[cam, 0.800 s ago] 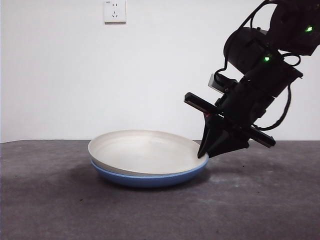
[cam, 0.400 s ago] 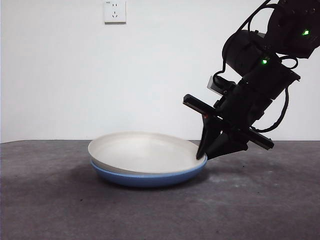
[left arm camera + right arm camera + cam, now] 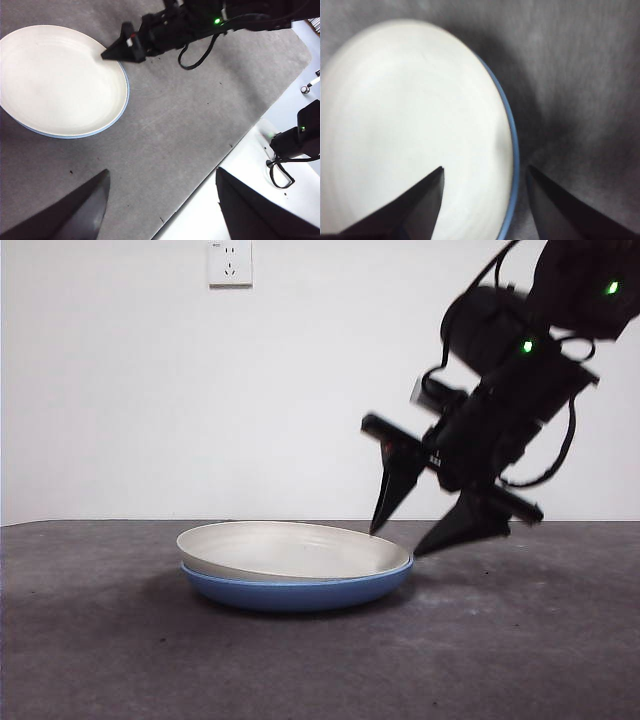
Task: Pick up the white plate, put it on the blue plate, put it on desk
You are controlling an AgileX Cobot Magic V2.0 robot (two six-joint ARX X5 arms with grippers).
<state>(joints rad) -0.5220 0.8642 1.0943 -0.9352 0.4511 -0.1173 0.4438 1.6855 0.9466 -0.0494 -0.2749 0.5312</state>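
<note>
Tabletop (image 3: 120,660), dark grey and mottled, spans the front view from the near edge back to the wall.

Blue plate (image 3: 300,592) sits flat on the tabletop, slightly left of centre. White plate (image 3: 290,548) is nested inside it, rim showing just above the blue rim all around; only a thin blue edge (image 3: 126,95) shows in the left wrist view and a blue arc (image 3: 512,150) in the right wrist view.

Right gripper (image 3: 410,520) hangs over the right edge of the stacked plates, tilted down toward them from the upper right. Jaws spread apart, holding nothing: one tip over the white plate's inner side, the other outside the rim above the tabletop. Neither tip touches the plate in the front view. Right wrist view agrees: jaws straddle the rim, white plate (image 3: 410,125) under one, grey tabletop under the other.

Left gripper (image 3: 160,210) is well away from the plates, high over the tabletop's edge, jaws wide apart and empty.

White wall behind, with a socket (image 3: 230,262) at the top.
</note>
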